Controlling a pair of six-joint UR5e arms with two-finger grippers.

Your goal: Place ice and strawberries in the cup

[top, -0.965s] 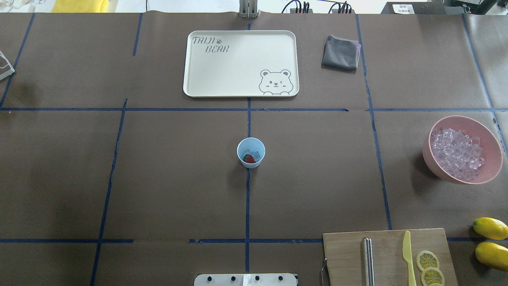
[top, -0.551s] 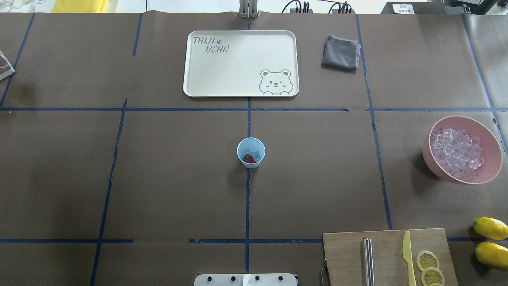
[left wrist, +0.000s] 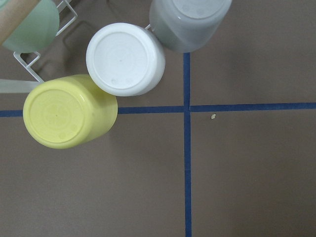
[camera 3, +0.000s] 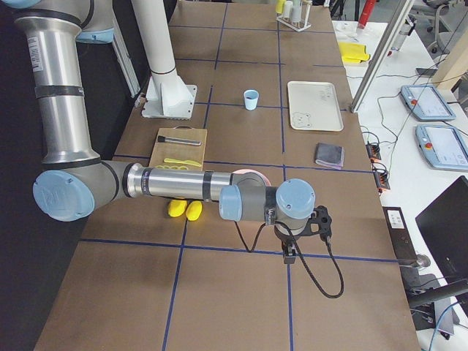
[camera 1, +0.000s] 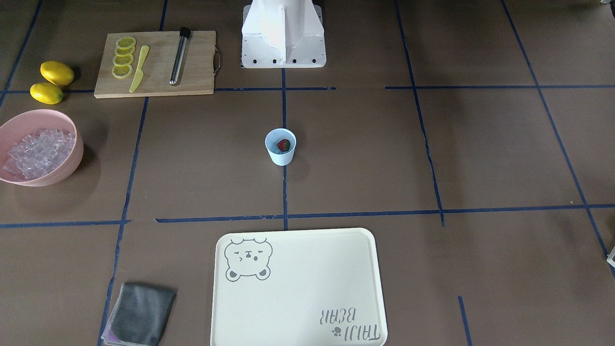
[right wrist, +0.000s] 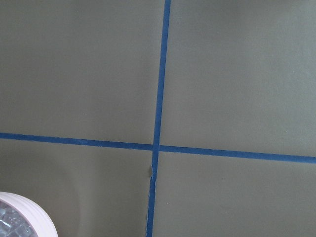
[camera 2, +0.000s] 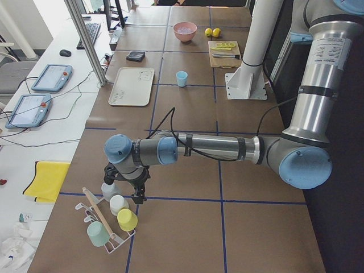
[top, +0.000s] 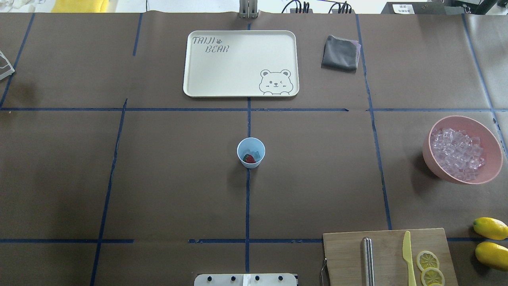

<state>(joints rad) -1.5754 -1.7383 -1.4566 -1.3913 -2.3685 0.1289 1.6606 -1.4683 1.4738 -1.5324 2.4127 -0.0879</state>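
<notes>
Seemingly the filling is done: the cup [top: 251,153] stands upright at the table's centre with the strawberry [top: 249,159] at its 7 o'clock side and cubes of ice [top: 257,154] beside it, the pink bowl [top: 494,157] well apart at its 3 o'clock. Both arms hang over the table's ends, left gripper [camera 2: 138,196] out at 9 o'clock, right gripper [camera 3: 289,254] at 3 (side views only, so I cannot tell whether their fingers are open or closed); the next move, I judge, calls for at most another cube from the bowl
</notes>
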